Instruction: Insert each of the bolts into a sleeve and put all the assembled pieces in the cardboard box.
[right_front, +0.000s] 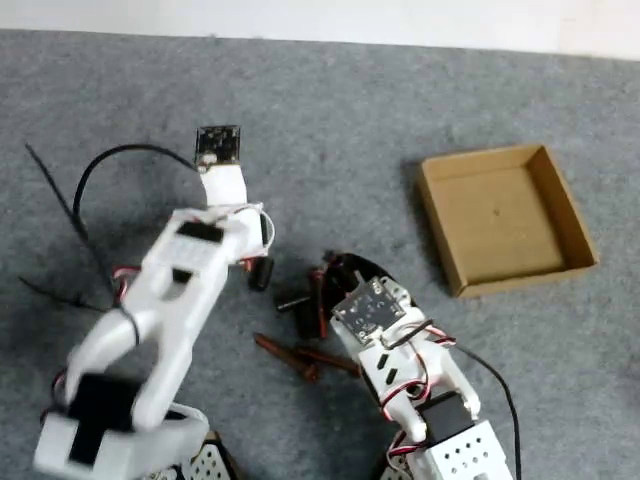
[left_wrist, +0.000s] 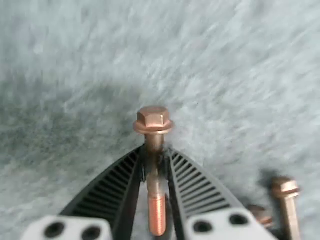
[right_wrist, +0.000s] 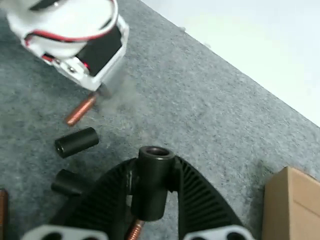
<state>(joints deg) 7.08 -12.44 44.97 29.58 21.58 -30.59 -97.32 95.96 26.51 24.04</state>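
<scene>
Surface: grey felt-like mat covers the table, with a pale strip behind its far edge.
Box: cardboard box stands open at 2 o'clock from the mat's middle; no piece lies in it.
Left arm: left gripper is closed on a copper bolt. It pinches the shank, and the hex head sticks out past the fingertips.
Right arm: right gripper clamps a black sleeve around its middle, with the open bore at the free end.
Loose parts: loose bolts and loose sleeves lie between the arms, at 6 o'clock from the middle.
Handling: both parts look like rigid metal, small and probably light. They are smooth and round, so they may roll or twist between the fingers.
Where to hold: the bolt near its head, which leaves the thread end free; the sleeve at mid-length, with the bore uncovered.
</scene>
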